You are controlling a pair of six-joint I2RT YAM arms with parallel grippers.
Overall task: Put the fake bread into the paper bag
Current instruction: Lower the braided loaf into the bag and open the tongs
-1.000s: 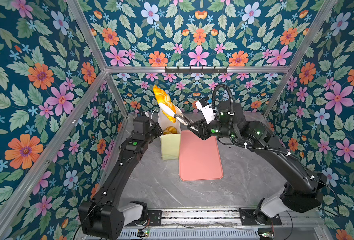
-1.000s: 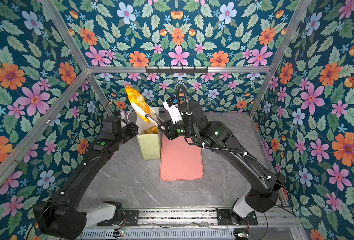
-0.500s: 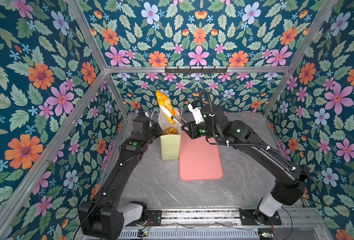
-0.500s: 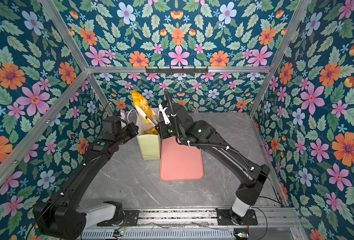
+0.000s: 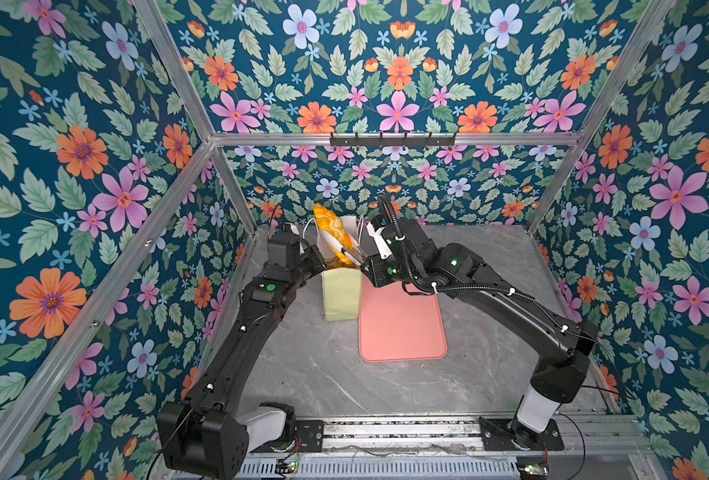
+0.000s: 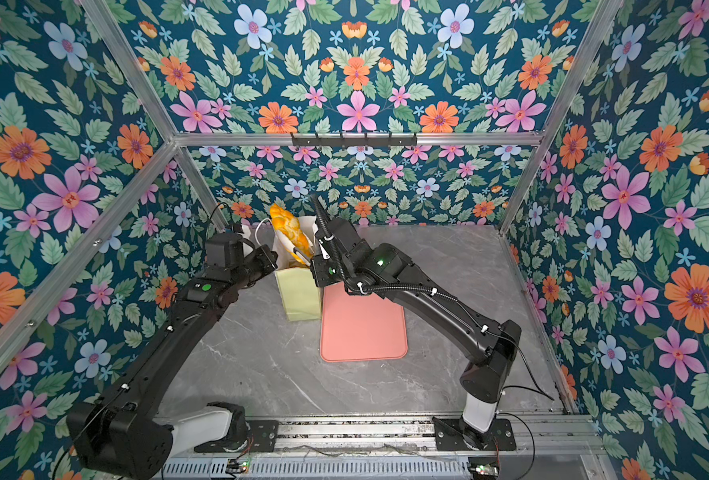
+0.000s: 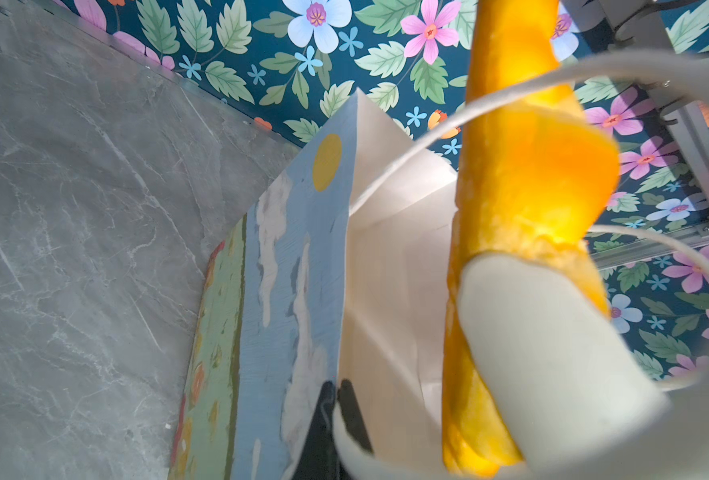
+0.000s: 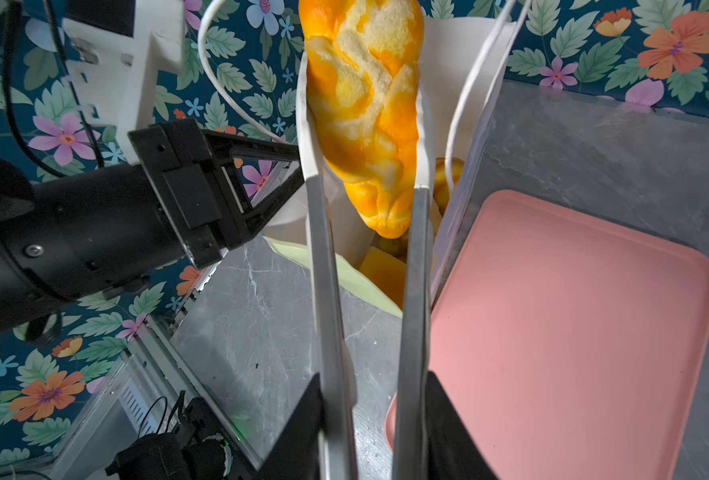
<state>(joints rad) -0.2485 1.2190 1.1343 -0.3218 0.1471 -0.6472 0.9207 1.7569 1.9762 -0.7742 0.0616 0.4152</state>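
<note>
**A:** Where do we have the long, braided, golden-orange toy loaf [image 8: 365,104]?

**B:** Our right gripper [image 8: 365,183] is clenched on metal tongs that grip the loaf's lower half, one white tip on each narrow side. The loaf stands tilted over the tall, pale yellow-green paper bag [image 5: 341,295]. Its lower tip is just inside the mouth and most of it is above the rim.

**A:** And our left gripper [image 7: 337,395]?

**B:** Pinched tight on the bag's rim. We take that as steadying the mouth.

**A:** How will the loaf handle?

**B:** We judge it light and spongy, so it should give under the tongs rather than slip. It's long, though, and held this low its top could swing. A hold across the width nearer the middle would suit us better.

**A:** Any worries?

**B:** The paper is thin and the white cord handles [image 8: 469,83] hang close to the loaf. Orange pastries [image 8: 380,274] already lie inside, so room is short. The flat pink tray [image 5: 400,324] sits just beside the bag.
</note>
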